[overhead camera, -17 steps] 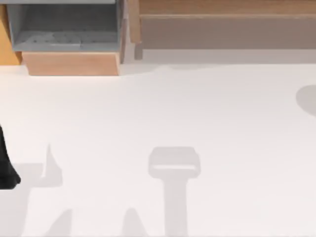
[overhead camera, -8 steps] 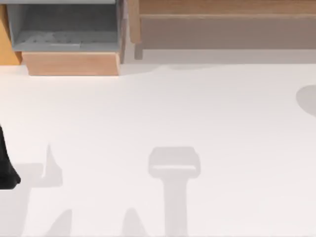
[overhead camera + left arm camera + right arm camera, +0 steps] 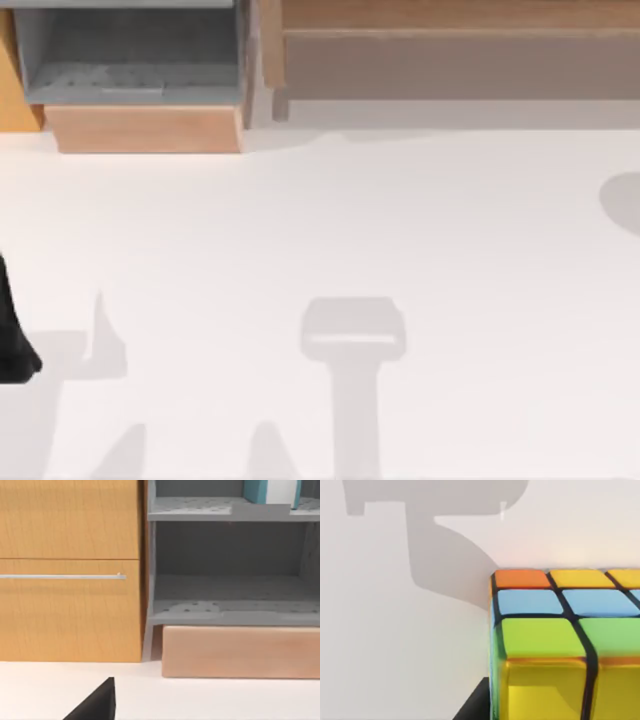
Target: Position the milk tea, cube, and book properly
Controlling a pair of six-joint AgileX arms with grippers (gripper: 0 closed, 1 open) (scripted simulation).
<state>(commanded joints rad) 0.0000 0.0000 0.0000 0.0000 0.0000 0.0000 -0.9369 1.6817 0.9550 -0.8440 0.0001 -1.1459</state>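
1. A white counter (image 3: 400, 230) fills most of the top view, crossed by grey shadows.
2. At the counter's far edge on the left stands a wooden cabinet (image 3: 70, 570) with a thin metal handle (image 3: 62, 577) across its front.
3. Beside the cabinet is a grey open shelf unit (image 3: 230, 610) above a pale wooden drawer front (image 3: 240, 652).
4. On the upper shelf stands a teal and white item (image 3: 272, 491), cut off by the frame; what it is cannot be told.
5. A multicoloured cube (image 3: 555, 645) sits very close to the right wrist camera, with orange, yellow, blue and green tiles visible.
6. A dark part of the right gripper (image 3: 475, 705) touches the cube's lower edge; whether it is gripping cannot be told.
7. The left arm (image 3: 12, 335) is a dark shape at the counter's left edge; its gripper (image 3: 95, 704) shows as a dark tip above the counter, facing the cabinet, its state unclear.
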